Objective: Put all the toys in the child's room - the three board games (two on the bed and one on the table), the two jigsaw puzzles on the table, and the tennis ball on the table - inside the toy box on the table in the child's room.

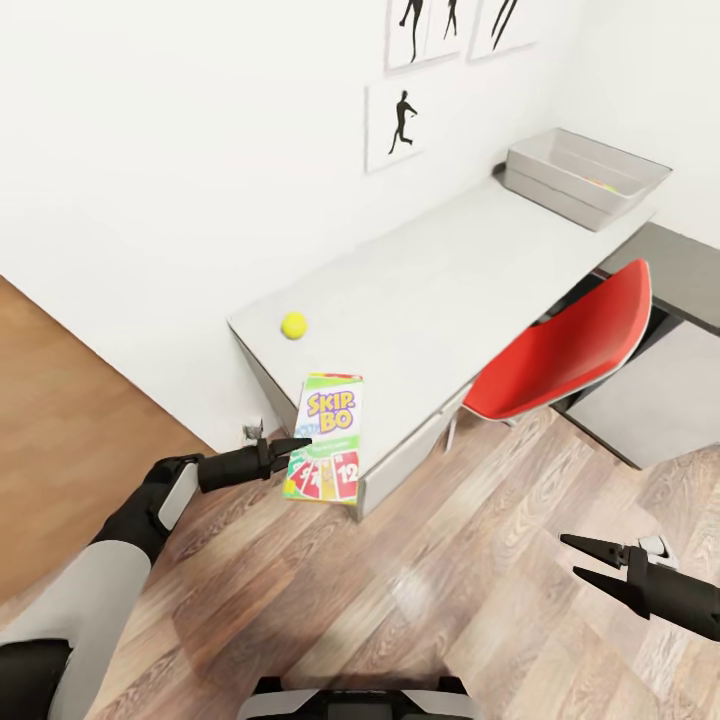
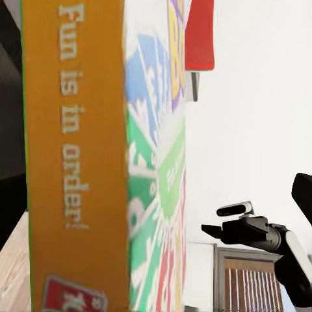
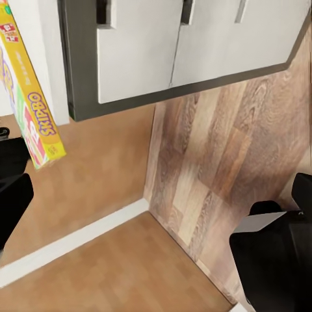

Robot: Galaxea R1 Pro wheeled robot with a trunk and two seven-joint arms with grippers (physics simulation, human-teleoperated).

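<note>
Carrying the SKIP-BO board game (image 1: 325,437) pinched in the left gripper (image 1: 292,447), the robot stands before the near end of the table (image 1: 430,290), the box held level with that corner. The right gripper (image 1: 587,561) hangs spread and empty over the floor. Judged from this, the tennis ball (image 1: 293,324) remains on the table and the held game is undelivered; the toy box (image 1: 582,178) at the far end shows some colour inside, contents unclear.
</note>
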